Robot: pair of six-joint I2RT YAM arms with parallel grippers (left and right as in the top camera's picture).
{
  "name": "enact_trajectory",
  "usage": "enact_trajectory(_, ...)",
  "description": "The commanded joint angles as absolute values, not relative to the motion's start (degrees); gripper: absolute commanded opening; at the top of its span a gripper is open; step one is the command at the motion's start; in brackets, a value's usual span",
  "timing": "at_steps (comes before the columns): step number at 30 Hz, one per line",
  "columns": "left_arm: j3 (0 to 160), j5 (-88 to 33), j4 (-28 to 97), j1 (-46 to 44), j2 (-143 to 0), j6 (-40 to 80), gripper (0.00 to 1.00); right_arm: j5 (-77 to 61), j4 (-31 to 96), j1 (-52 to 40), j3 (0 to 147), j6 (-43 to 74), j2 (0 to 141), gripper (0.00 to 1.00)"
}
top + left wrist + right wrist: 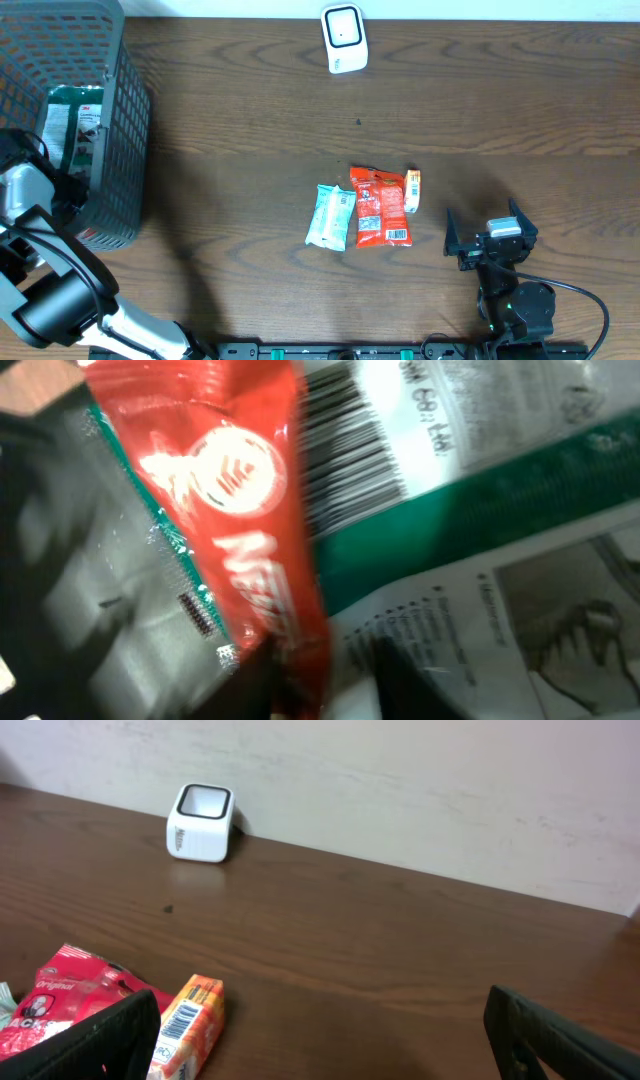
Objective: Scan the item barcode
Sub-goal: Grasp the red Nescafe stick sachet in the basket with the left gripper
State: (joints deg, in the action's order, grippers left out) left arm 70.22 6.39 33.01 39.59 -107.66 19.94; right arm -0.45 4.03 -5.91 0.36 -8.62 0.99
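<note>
Red wrapper [240,510] fills the left wrist view, lying over a white-and-green packet [480,490] whose barcode shows. Both sit inside the mesh basket [125,120] at the tabletop's [250,110] left end, where the left arm [25,195] reaches in, evidently to draw an item out; whether its jaws grasp the wrapper cannot be told. Right arm [515,305] rests, jaws released, near a pale packet [330,215], red pouch [380,207] and orange box [412,190]. Scanner [343,38] stands well apart at the far edge.

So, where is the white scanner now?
In the overhead view the white scanner stands alone at the far edge of the table, about the middle, well beyond the red packet and right of the basket.
</note>
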Motion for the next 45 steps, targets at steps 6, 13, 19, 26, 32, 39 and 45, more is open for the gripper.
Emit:
enact_trajectory(6, 71.29, -8.43, 33.91, 39.97, -103.59, 20.47, 0.08, -0.71, 4.29, -6.11, 0.32, -9.28, 0.75, 0.99)
enact_trajectory(13, 71.29, -8.4, 33.74, 39.94, -91.09, 20.45, 0.07, -0.71, 4.29, -6.09, 0.32, -9.28, 0.75, 0.99)
enact_trajectory(19, 71.29, -8.58, 33.95, 39.79, -79.31, 21.74, 0.07, -0.71, 4.29, -6.09, 0.32, -9.28, 0.75, 0.99)
enact_trajectory(26, 71.26, -8.54, 35.62, 39.79, -73.93, 22.83, 0.07, -0.71, 4.29, -6.11, 0.32, -9.28, 0.75, 0.99)
enact_trajectory(32, 71.11, -8.36, 37.47, 39.79, -76.47, 22.79, 0.08, -0.71, 4.29, -6.09, 0.32, -9.28, 0.75, 0.99)
enact_trajectory(39, 71.09, -8.14, 38.7, 39.79, -84.27, 22.74, 0.71, -0.71, 4.29, -6.09, 0.32, -9.28, 0.75, 0.99)
enact_trajectory(45, 71.09, -8.16, 39.79, 39.79, -95.09, 20.12, 0.73, -0.71, 4.29, -6.11, 0.32, -9.28, 0.75, 0.99)
